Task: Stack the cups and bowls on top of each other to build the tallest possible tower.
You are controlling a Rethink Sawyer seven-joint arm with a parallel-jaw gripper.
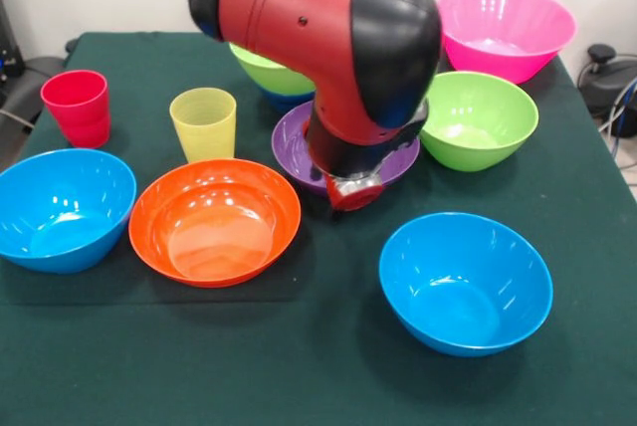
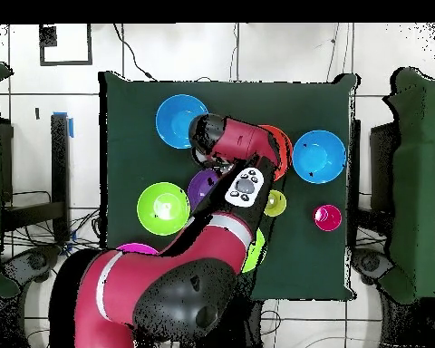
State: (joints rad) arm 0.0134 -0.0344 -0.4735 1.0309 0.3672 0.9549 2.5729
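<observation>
Upright on the table: red cup (image 1: 78, 106), yellow ridged cup (image 1: 204, 122), orange bowl (image 1: 215, 220), two light blue bowls (image 1: 62, 208) (image 1: 465, 281), lime green bowl (image 1: 478, 118) and pink bowl (image 1: 505, 30). Another lime green bowl (image 1: 269, 74) sits nested in a dark blue bowl (image 1: 284, 101). The purple bowl (image 1: 295, 142) lies just in front, partly hidden.

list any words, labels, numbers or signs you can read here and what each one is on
There are none that can be read.
The arm shows no wording in the front view; in the overhead view its pale panel has dark marks that are too small to read.
The bowls, among them the orange bowl, and the red cup and yellow cup are plain.
The gripper bears no label that shows.
</observation>
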